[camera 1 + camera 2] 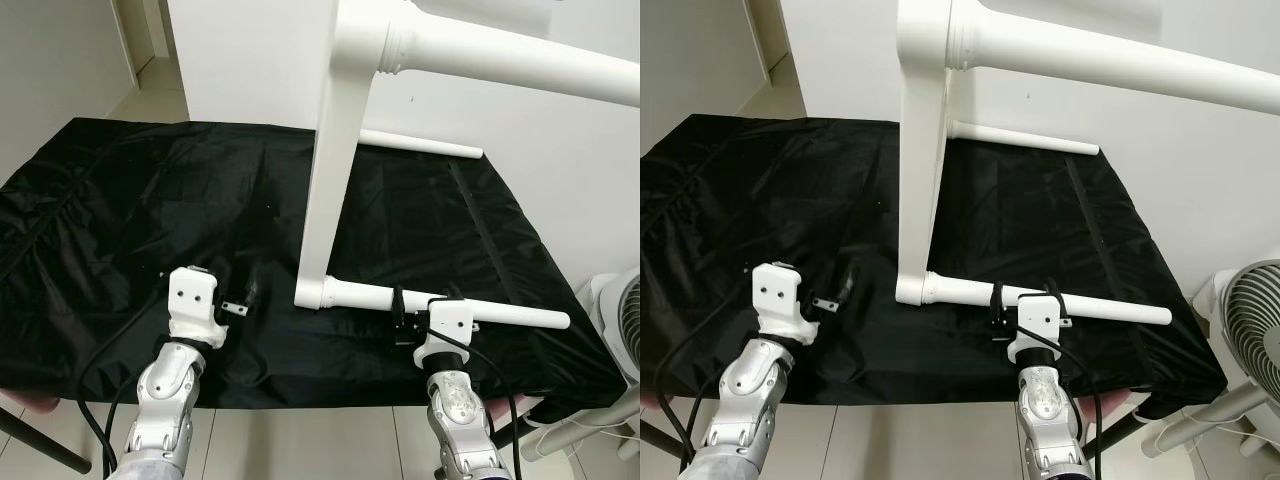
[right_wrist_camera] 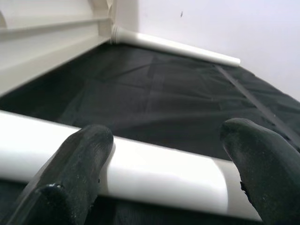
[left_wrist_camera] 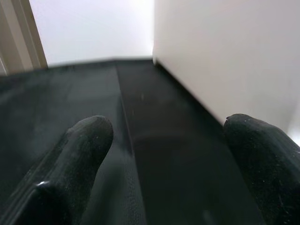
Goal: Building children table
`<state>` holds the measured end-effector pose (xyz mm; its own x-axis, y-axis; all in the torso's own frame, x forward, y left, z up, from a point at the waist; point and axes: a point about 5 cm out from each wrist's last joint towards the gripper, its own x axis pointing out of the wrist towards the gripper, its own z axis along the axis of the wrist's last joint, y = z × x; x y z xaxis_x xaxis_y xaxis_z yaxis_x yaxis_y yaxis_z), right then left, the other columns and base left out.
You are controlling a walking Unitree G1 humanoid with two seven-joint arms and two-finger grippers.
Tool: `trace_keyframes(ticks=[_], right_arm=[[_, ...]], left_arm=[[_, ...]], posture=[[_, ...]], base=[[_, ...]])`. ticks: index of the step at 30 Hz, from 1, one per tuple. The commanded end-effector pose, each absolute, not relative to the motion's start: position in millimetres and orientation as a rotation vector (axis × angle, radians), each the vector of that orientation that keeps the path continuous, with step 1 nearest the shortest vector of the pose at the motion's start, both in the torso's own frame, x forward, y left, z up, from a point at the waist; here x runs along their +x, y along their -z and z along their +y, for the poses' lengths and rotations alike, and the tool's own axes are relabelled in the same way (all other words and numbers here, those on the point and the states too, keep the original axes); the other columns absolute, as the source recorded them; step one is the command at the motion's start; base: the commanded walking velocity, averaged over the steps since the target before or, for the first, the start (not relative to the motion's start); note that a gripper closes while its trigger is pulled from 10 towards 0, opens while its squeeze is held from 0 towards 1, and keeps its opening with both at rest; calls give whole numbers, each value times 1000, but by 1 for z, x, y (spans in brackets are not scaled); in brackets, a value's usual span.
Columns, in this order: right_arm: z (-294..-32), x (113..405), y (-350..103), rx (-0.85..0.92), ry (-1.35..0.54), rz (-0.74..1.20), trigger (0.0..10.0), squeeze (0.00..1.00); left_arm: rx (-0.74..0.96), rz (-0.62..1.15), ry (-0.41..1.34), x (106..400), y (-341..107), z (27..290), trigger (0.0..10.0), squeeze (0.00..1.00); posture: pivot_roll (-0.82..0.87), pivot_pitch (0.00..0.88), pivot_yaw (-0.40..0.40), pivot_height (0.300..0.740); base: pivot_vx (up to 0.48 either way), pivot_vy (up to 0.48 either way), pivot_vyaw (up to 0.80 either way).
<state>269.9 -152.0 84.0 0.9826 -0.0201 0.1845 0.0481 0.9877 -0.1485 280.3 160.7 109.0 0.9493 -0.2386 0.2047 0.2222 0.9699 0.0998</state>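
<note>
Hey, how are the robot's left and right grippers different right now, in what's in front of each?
The right gripper sits at the near table leg, open fingers both across the white tube; the left gripper has only black cloth between its open fingers. The right one is by the table's right side, the left one left of the upright tabletop. Both hover low over the cloth, holding nothing.

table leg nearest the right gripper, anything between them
Nothing visible. The right gripper is open right at the table leg lying on the black cloth, both fingers across the leg. The left gripper is open over bare cloth.
</note>
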Motion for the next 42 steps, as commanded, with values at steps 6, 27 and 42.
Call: trace_keyframes(ticks=[6,27,42], right_arm=[[-153,273,-95,-157,22,-222,10000,0],[-152,270,-99,-132,6,-238,10000,0],[-155,269,-99,-125,24,-237,10000,0]], left_arm=[[78,-242,203,277,-117,161,10000,0],[81,-250,266,272,-123,149,10000,0],[61,-256,253,270,-124,149,10000,0]], posture=[[2,0,-51,740],[6,0,-57,740],[2,0,-58,740]], base=[[0,0,0],[0,0,0],[0,0,0]])
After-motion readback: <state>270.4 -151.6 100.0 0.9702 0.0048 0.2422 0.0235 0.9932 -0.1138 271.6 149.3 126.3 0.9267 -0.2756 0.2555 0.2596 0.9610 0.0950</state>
